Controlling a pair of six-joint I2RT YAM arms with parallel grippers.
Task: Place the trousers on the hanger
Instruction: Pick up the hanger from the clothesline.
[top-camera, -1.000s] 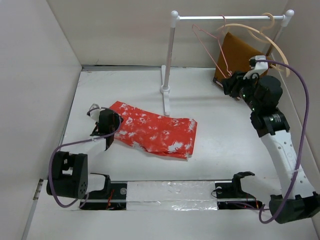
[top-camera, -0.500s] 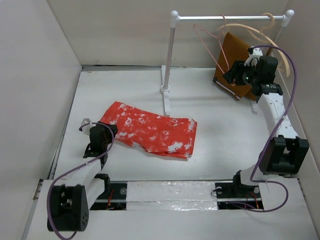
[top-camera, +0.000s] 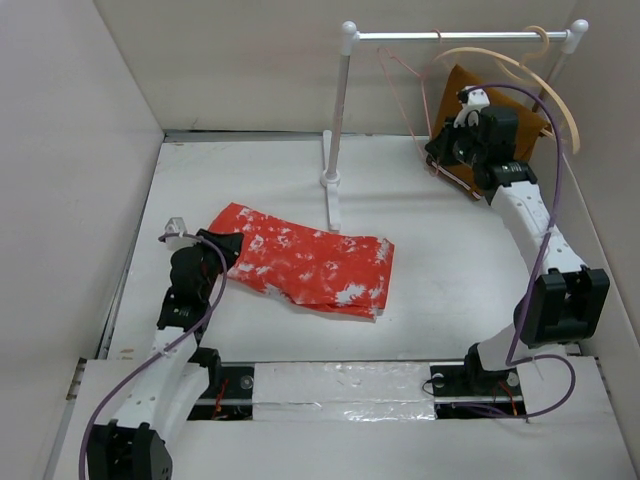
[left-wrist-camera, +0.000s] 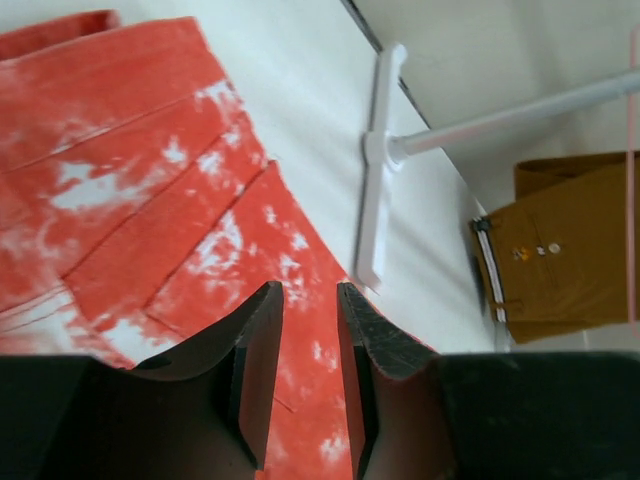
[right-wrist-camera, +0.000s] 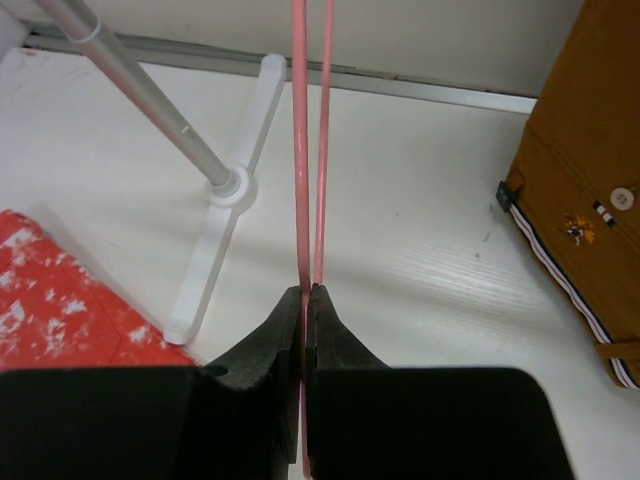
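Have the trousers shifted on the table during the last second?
No. The trousers lie as before: their far edge stops just short of the rack's base foot, and their right end sits in the same place.

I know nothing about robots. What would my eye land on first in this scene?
The orange-red trousers mottled with white stand out first, lying folded on the white table left of centre, with the left hand open at their left end. Next comes the right hand, pinched shut on the thin pink wire hanger below the white rail at the back right, beside a brown cloth.
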